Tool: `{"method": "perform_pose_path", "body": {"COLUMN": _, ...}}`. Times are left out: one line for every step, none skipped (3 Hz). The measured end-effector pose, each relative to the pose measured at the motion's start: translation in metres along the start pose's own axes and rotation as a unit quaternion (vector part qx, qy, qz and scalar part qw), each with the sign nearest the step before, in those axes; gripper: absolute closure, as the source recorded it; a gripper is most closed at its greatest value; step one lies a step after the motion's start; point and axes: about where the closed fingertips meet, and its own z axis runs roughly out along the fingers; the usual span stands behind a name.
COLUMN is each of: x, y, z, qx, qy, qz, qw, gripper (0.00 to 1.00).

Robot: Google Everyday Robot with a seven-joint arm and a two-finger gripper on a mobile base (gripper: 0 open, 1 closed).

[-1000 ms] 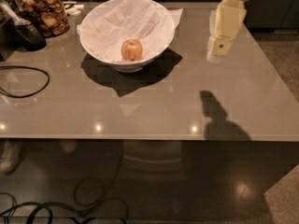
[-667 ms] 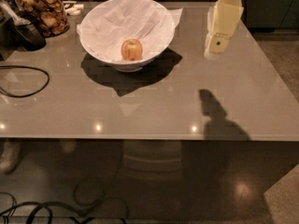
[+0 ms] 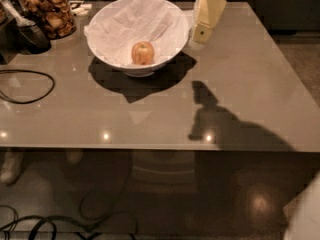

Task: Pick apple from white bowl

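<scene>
The apple [image 3: 142, 52], small and yellow-orange with a reddish blush, lies at the bottom of the white bowl [image 3: 102, 49]. The bowl is wide, lined with crinkled white paper, and stands at the back of the grey table. My gripper [image 3: 200, 34], cream-coloured, hangs from the top edge of the view just right of the bowl's rim. It is above the table, apart from the apple, and holds nothing that I can see. Its shadow falls on the table in front of it.
A glass jar of brown snacks [image 3: 47, 11] stands at the back left beside a dark scoop [image 3: 30, 34]. A black cable [image 3: 27, 86] loops on the table's left side. The table's front edge [image 3: 150, 148] runs across the view, with cables on the floor below.
My gripper has moved left, from well right of the bowl to just beside its right rim. The apple and bowl have not moved.
</scene>
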Motion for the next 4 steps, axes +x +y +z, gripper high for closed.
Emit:
{"method": "perform_pose_path", "body": {"x": -0.032, "y": -0.025, "z": 0.022, "qx": -0.011, "qy": -0.018, "qz": -0.018, "qw": 0.9996, "gripper": 0.00}}
{"method": "perform_pose_path", "body": {"x": -0.041, "y": -0.036, "z": 0.021, "qx": 0.007, "qy": -0.031, "qz": -0.018, "qw": 0.9993, "gripper": 0.00}}
{"method": "perform_pose_path", "body": {"x": -0.048, "y": -0.046, "z": 0.032, "qx": 0.012, "qy": -0.051, "qz": -0.006, "qw": 0.9986, "gripper": 0.00}}
{"method": "perform_pose_path", "body": {"x": -0.064, "y": -0.056, "z": 0.050, "qx": 0.001, "qy": -0.068, "qz": -0.005, "qw": 0.9977, "gripper": 0.00}}
